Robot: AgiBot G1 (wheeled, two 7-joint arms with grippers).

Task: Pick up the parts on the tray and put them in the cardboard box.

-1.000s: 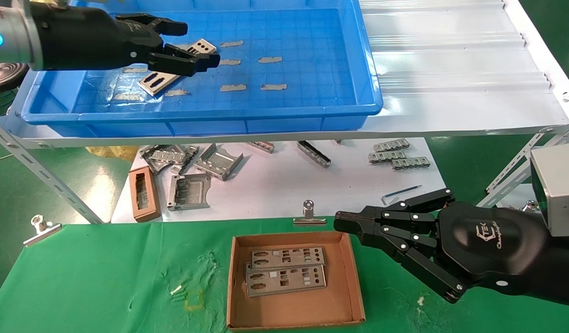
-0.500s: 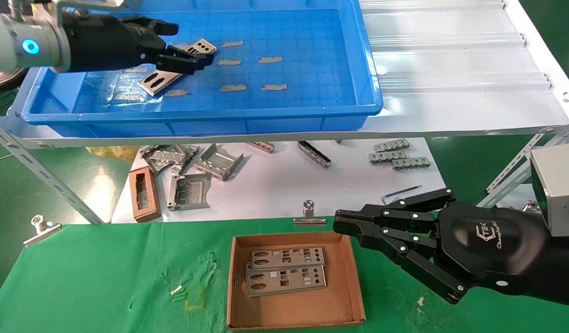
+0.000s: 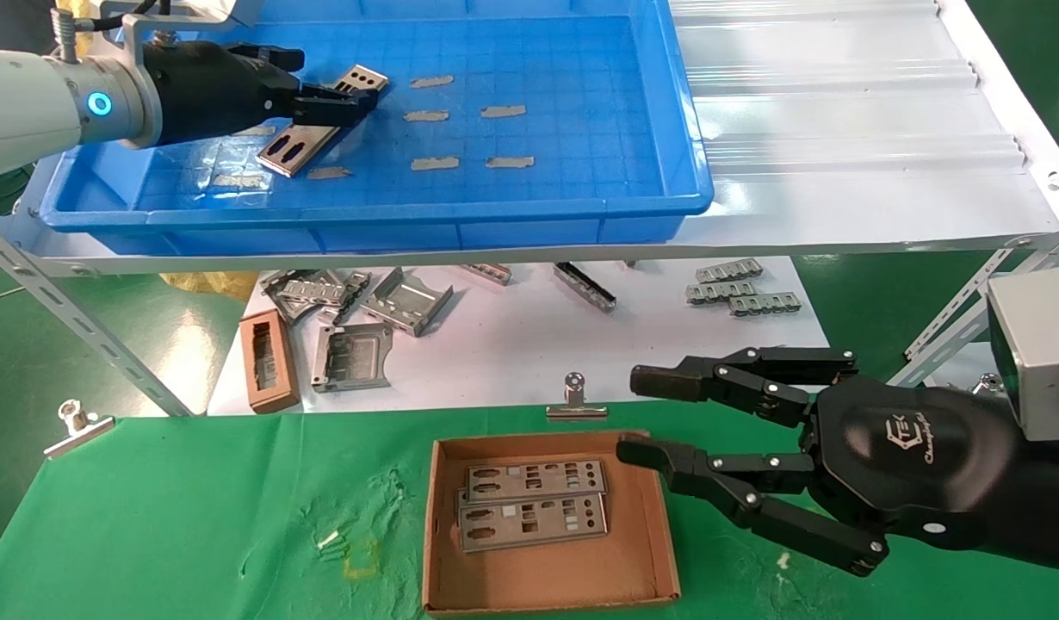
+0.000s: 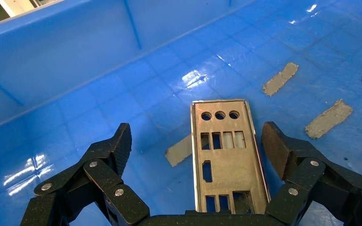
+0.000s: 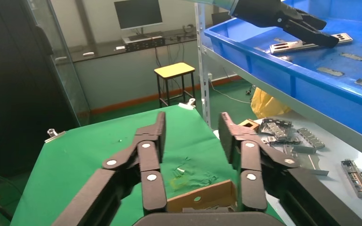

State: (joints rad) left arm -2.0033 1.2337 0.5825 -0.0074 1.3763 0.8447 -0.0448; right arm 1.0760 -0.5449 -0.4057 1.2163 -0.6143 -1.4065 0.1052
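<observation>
The blue tray [image 3: 529, 207] stands on the upper shelf. One silver part [image 3: 290, 146] lies on its floor at the left. My left gripper [image 3: 327, 79] hovers low over that part, open. The punched strip [image 4: 226, 160] lies between the two fingers [image 4: 118, 146], which stand apart from it. The cardboard box [image 3: 547, 585] sits on the green cloth and holds two parts [image 3: 534, 499]. My right gripper [image 3: 640, 415] is open and empty, above the box's far right corner; the box wall [image 5: 202, 200] shows below it [image 5: 193, 125].
Grey tape scraps [image 3: 433, 163] stick to the tray floor. Bent metal brackets [image 3: 383, 301] and a small brown frame [image 3: 269, 360] lie on the white lower shelf. Binder clips [image 3: 574, 398] [image 3: 75, 426] hold the green cloth. A slanted shelf strut [image 3: 82, 336] is at left.
My right gripper, shut before, has opened over the box corner. My left wrist has moved to the right, and the part's far end has shifted slightly.
</observation>
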